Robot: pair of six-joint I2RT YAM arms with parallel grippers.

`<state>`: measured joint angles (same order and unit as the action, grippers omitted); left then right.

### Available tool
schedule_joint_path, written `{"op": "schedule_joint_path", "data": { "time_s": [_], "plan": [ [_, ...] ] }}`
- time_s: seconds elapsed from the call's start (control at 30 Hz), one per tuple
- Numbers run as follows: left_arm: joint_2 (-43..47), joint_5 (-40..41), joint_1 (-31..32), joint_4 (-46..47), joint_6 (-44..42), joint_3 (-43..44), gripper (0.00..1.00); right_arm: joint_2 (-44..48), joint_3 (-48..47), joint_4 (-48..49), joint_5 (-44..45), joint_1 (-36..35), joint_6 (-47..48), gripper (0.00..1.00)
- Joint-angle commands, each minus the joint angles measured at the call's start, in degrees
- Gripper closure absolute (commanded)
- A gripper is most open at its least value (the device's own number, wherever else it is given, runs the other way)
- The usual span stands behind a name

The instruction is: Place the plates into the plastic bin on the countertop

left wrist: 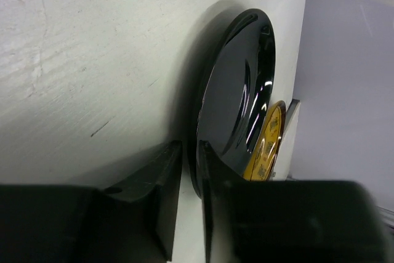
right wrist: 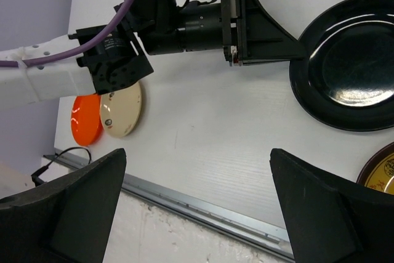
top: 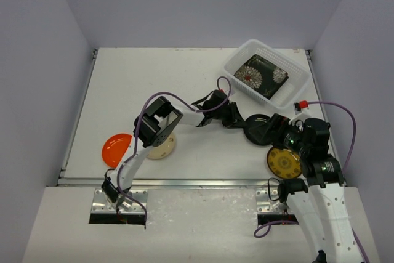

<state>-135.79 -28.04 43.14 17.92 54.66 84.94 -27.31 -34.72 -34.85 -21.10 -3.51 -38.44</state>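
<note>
Top view, left gripper (top: 241, 121): at the rim of the black plate (top: 263, 129) on the countertop (top: 135, 90); its fingers are hard to make out.
Top view, right arm (top: 315, 165): partly covers the yellow-patterned plate (top: 283, 163).
Top view, plastic bin (top: 237, 55): far right, with floral plates (top: 261, 75) inside; count unclear.
Top view, cream plate (top: 163, 147): half under the left arm, beside the orange plate (top: 116, 149).
Left wrist, fingers (left wrist: 163, 195): pinching the black plate's rim; yellow-patterned plate cut off behind.
Right wrist, right gripper (right wrist: 197, 152): spread wide, grasping nothing.

Glossy black plate (left wrist: 237, 90), matt white countertop (left wrist: 92, 47), ribbed white plastic bin (top: 236, 61), metal rail (top: 184, 183)
</note>
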Motion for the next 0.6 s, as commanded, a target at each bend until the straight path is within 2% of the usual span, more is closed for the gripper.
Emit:
{"op": "schedule_joint_path", "data": {
  "time_s": [0.0,0.1,0.17,0.23,0.33,0.5,0.57],
  "plan": [
    [-4.1,-0.1,0.5,-4.7,-2.1,2.2,0.9,0.8,-0.1,1.9,-0.1,0.1,0.1,0.01],
    [-1.7,0.0,0.5,-3.7,-2.8,0.8,0.98,0.4,1.1,2.0,0.1,0.1,0.3,0.01],
    [0.7,2.5,0.6,-3.8,-3.5,-0.8,1.0,0.0,2.1,2.5,0.2,0.1,0.3,0.01],
    [7.7,9.2,0.3,-5.6,-5.0,-5.7,1.0,-0.6,3.3,3.9,0.4,0.1,0.4,0.01],
    [23.4,20.5,-0.2,-6.8,-6.5,-18.5,1.0,-4.2,4.4,6.2,-0.4,0.1,2.1,0.01],
    [41.0,22.3,-2.6,-11.1,-11.1,-30.7,1.0,-12.1,5.6,10.6,1.1,0.1,8.9,0.01],
    [49.3,20.9,-5.9,-12.0,-12.1,-37.1,1.0,-14.7,7.1,14.5,-2.0,0.1,9.7,0.01]
  ]
}}
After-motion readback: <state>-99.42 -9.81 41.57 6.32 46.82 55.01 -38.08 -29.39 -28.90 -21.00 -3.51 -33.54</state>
